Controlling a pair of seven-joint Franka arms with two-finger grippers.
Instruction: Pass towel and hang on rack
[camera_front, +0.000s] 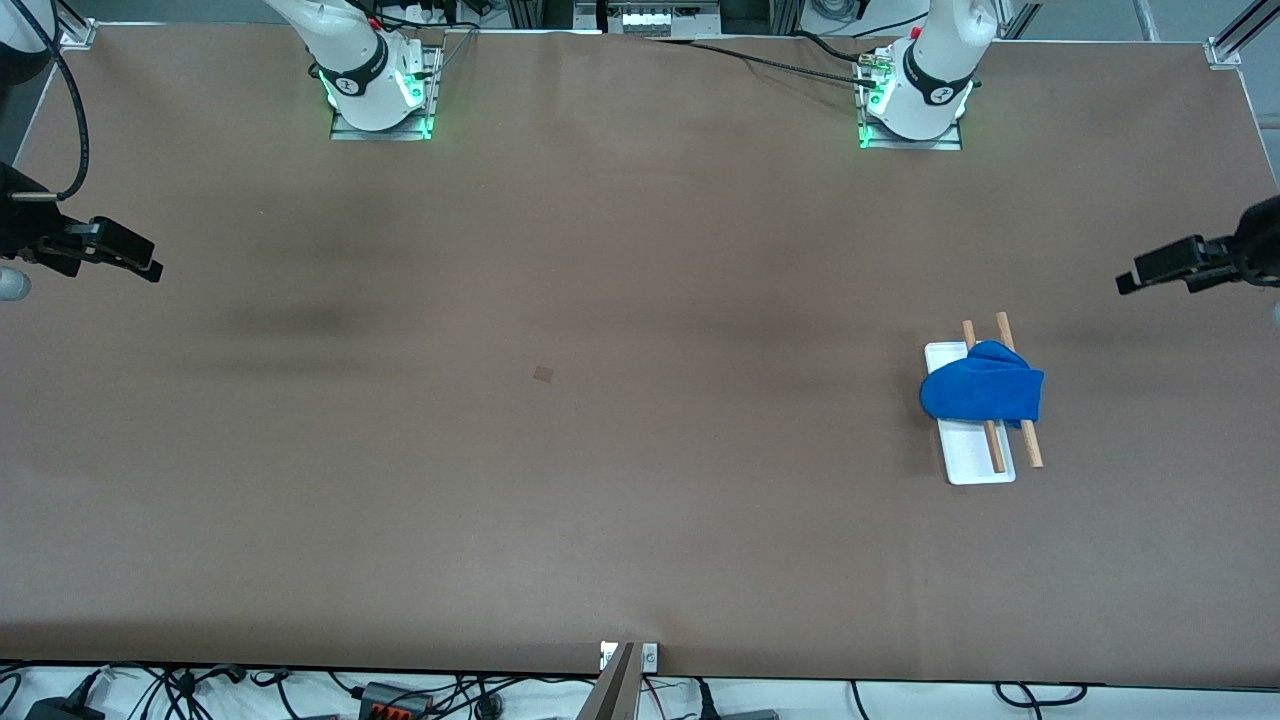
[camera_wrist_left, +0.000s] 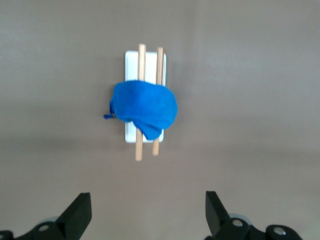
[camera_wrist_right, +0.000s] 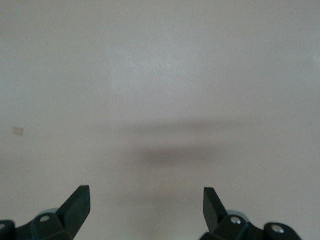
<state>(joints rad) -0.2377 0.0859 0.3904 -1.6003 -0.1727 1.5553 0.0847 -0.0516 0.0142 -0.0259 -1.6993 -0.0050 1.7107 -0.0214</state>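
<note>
Towel (camera_front: 982, 395), blue, is draped over both rods of the rack (camera_front: 975, 462), well ahead of the left gripper (camera_wrist_left: 148, 212), whose jaws stand apart, empty. Right gripper (camera_wrist_right: 146, 210) waits over bare bench (camera_front: 600, 450), jaws apart. Task looks finished.

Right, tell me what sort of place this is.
Probably a robotics lab bench: a brown table with two arm bases bolted to it, loose cables along its edge, and only a rack with a blue towel.

Nothing here carries writing I can read. The round black-and-white emblem on each white robot arm base (camera_front: 375, 85) is too small to make out.
</note>
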